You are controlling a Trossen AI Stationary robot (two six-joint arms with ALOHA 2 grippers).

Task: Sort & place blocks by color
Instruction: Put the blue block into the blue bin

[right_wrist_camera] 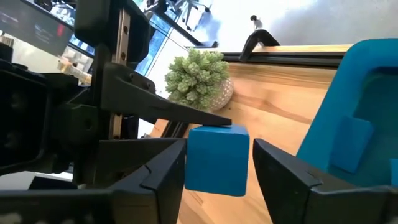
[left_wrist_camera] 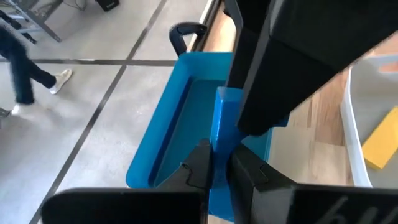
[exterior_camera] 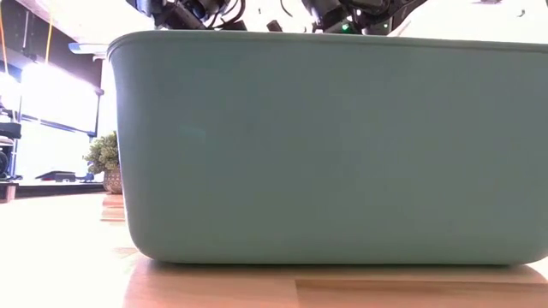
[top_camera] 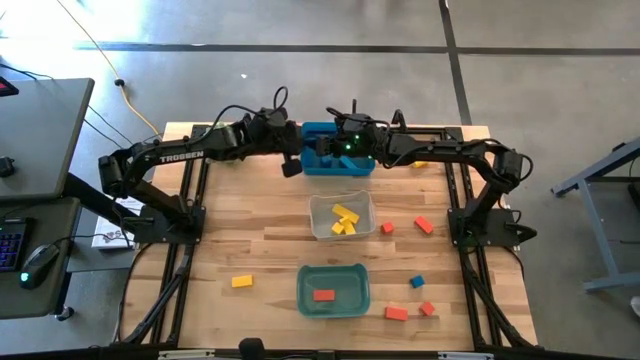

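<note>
A blue block (right_wrist_camera: 216,162) hangs in the air just left of the blue bin (top_camera: 355,168). My left gripper (left_wrist_camera: 219,163) is shut on it. My right gripper (right_wrist_camera: 219,149) reaches in from the bin's side. Its fingers stand close on either side of the block, with a thin gap showing at one finger (right_wrist_camera: 273,168), so it is open. In the high view both grippers (top_camera: 291,165) (top_camera: 322,148) cover the block. The clear bin (top_camera: 316,214) holds yellow blocks. The green bin (top_camera: 305,290) holds a red block (top_camera: 323,295). My left gripper pinches the blue block's near end (left_wrist_camera: 219,186) between its two fingers. In the right wrist view one left finger (right_wrist_camera: 186,113) lies along the block's top edge, and the other is hidden behind my right finger. The block is lifted clear of the table.
Loose blocks lie on the table: yellow (top_camera: 242,281), red (top_camera: 386,228) (top_camera: 424,224), blue (top_camera: 417,282) and red ones near the front right (top_camera: 396,313). A green plant ball (right_wrist_camera: 199,78) stands at the table's left. The green bin's wall (exterior_camera: 325,145) fills the low view.
</note>
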